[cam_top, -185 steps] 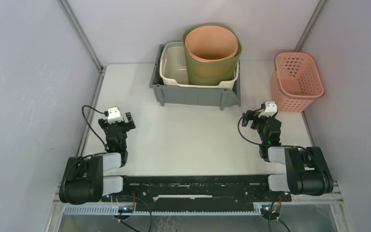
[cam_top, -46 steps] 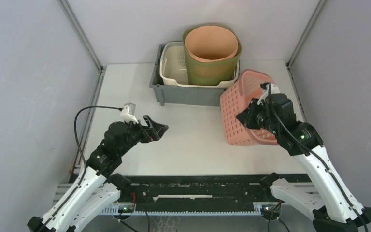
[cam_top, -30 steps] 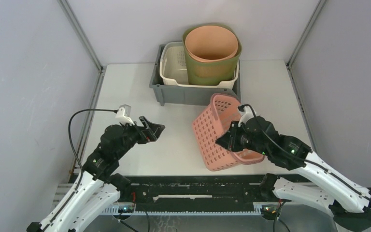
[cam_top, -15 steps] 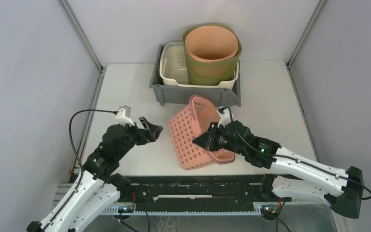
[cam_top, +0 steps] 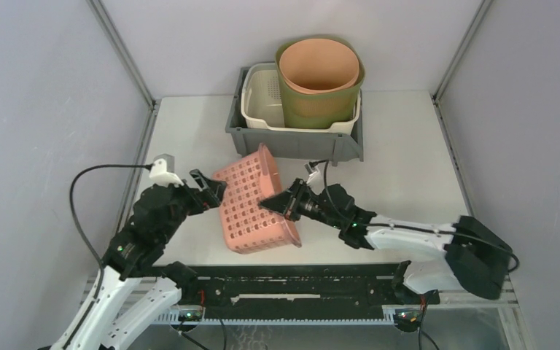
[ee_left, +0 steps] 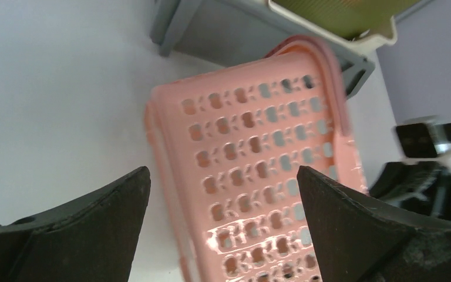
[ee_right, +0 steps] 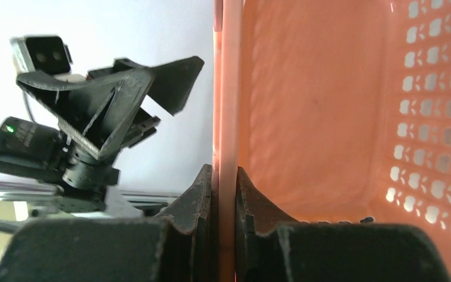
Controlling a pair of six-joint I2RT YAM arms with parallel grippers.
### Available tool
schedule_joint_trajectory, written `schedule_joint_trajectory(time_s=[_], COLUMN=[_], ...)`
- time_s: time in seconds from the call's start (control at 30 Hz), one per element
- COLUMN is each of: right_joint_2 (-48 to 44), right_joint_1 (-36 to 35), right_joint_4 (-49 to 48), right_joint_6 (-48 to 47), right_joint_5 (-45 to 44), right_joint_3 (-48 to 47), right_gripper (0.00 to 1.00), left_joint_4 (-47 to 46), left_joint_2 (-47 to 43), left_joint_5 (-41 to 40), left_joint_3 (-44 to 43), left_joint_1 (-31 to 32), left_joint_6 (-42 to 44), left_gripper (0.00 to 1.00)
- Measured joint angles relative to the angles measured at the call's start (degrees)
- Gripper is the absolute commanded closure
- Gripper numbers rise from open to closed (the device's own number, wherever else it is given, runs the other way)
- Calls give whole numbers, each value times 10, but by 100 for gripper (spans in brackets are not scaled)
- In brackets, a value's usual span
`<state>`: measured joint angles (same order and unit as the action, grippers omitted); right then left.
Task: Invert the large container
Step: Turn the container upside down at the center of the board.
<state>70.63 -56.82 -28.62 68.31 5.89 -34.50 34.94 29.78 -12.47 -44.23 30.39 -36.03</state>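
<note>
The large container, a pink perforated basket (cam_top: 250, 203), is tipped on its side at the table's near middle. Its holed wall faces up and left and its mouth faces the right arm. My right gripper (cam_top: 275, 205) is shut on the basket's rim (ee_right: 224, 88), one finger inside and one outside, in the right wrist view (ee_right: 224, 176). My left gripper (cam_top: 208, 188) is open just left of the basket. In the left wrist view its fingers (ee_left: 111, 217) straddle the holed wall (ee_left: 258, 170) without touching it.
A grey bin (cam_top: 292, 144) stands just behind the basket, holding a cream strainer tub (cam_top: 262, 102) and a tall green bucket with an orange liner (cam_top: 319, 73). Grey enclosure walls close in both sides and the back.
My right arm has swept the basket leftward across the table, tipping it further, until it reached the left gripper. The left arm has drawn back slightly to the left and stayed open.
</note>
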Motion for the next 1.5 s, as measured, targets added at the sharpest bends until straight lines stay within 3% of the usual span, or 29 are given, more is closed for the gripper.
schedule_joint_trajectory(time_s=[0.3, 0.4, 0.6, 0.67, 0.8, 0.87, 0.97, 1.2, 1.33, 1.5], right_joint_2=[269, 321, 333, 328, 322, 320, 327, 349, 348, 327], right_joint_1=[6, 0, -7, -6, -1, 0, 1, 19, 37, 63], right_joint_4=[-397, -449, -507, -536, -575, -582, -575, -545, -541, -538], right_joint_6=[200, 235, 252, 257, 266, 265, 259, 250, 244, 231], right_joint_5=[19, 6, -32, -45, -64, -68, -67, -65, -65, -56], right_joint_3=[-6, -16, 19, 49, 97, 116, 157, 245, 279, 308], right_gripper=[100, 100, 100, 94, 60, 48, 41, 36, 13, 0], left_joint_4=[63, 71, 90, 90, 88, 84, 73, 54, 50, 41], left_joint_2=[-24, -24, -21, -18, -8, 0, 14, 26, 30, 38], left_joint_5=[-47, -56, -60, -60, -57, -52, -46, -31, -23, -19], left_joint_3=[-94, -101, -101, -101, -101, -99, -99, -78, -71, -71], left_joint_1=[-10, -12, -17, -17, -19, -19, -19, -20, -20, -20], left_joint_6=[10, 16, 20, 20, 20, 20, 20, 19, 19, 19], left_gripper=[0, 0, 0, 0, 0, 0, 0, 0, 0, 0])
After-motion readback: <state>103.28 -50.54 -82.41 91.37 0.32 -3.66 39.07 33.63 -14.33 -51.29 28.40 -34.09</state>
